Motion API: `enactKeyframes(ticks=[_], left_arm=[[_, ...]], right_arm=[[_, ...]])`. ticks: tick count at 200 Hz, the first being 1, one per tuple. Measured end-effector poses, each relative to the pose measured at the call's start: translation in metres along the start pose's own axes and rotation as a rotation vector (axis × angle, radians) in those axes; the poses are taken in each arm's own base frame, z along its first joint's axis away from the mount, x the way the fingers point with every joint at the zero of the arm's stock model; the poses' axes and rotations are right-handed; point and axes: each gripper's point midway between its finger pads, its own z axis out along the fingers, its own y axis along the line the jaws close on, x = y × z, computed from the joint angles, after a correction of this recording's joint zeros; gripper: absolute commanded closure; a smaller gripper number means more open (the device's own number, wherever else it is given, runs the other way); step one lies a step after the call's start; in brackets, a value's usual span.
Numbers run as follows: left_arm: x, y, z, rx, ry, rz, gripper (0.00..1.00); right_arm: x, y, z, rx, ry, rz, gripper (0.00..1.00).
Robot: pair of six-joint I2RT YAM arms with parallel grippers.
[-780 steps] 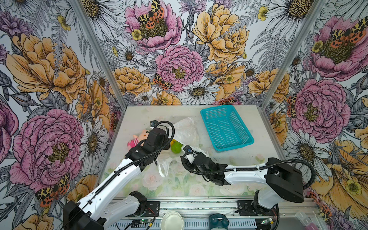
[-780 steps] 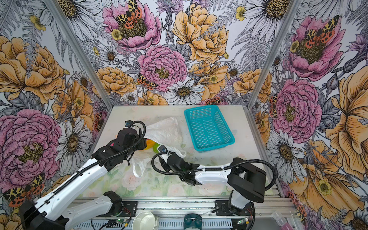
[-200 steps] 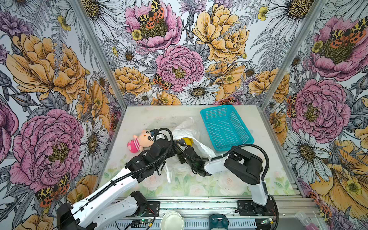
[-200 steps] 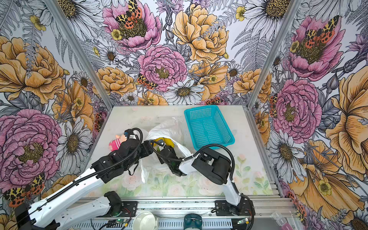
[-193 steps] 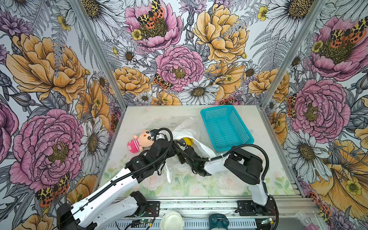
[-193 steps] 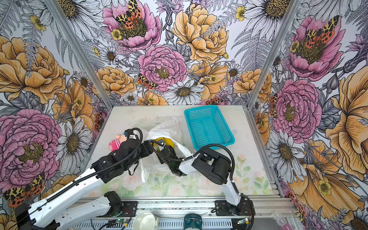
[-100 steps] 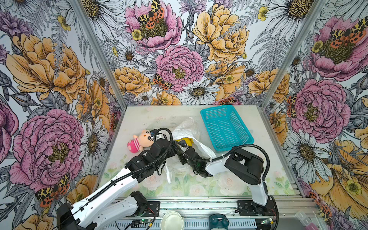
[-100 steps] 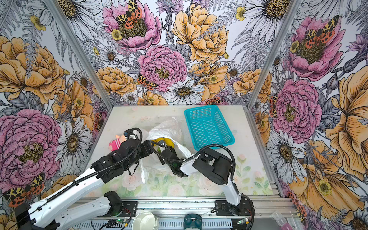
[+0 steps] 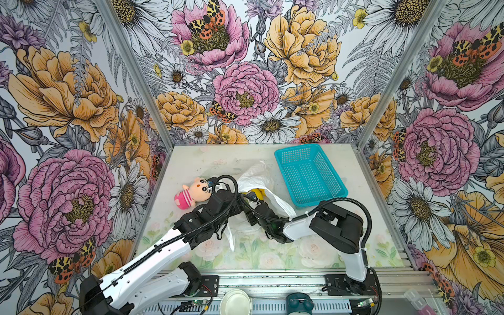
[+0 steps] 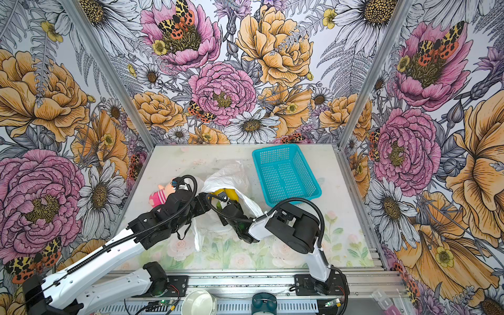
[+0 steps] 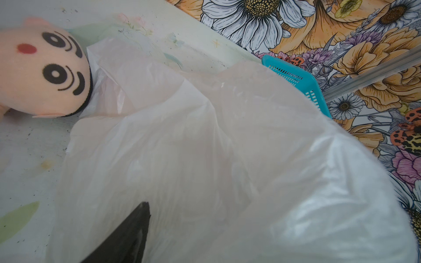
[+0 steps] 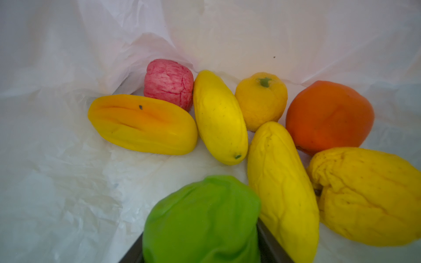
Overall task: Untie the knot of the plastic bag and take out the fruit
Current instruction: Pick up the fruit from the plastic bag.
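The plastic bag lies open at the middle of the table, with the basket beside it toward the far right corner. The right gripper, inside the bag, pinches the green fruit. Withdraw straight back through the mouth (thin film snags easily). The left gripper is spread, not pinching film.

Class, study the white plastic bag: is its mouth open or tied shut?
Open. The right arm reaches into the bag through its mouth, its fingers around a green fruit; other fruit lies loose inside.
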Motion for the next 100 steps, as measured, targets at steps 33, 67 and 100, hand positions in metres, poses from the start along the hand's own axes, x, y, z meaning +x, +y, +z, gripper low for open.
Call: enactKeyframes(ticks=[33,67,100], left_arm=[[0.002,0.0,0.002,-0.004,0.009,0.003,0.22],[0.006,0.0,0.008,-0.013,0.025,0.008,0.23],[0.002,0.003,0.009,-0.023,0.017,-0.002,0.23]], right_arm=[[-0.017,-0.002,-0.016,-0.016,-0.049,0.004,0.65],[-0.034,-0.006,-0.036,-0.031,-0.121,0.008,0.65],[-0.04,-0.007,-0.058,-0.071,-0.173,-0.003,0.65]])
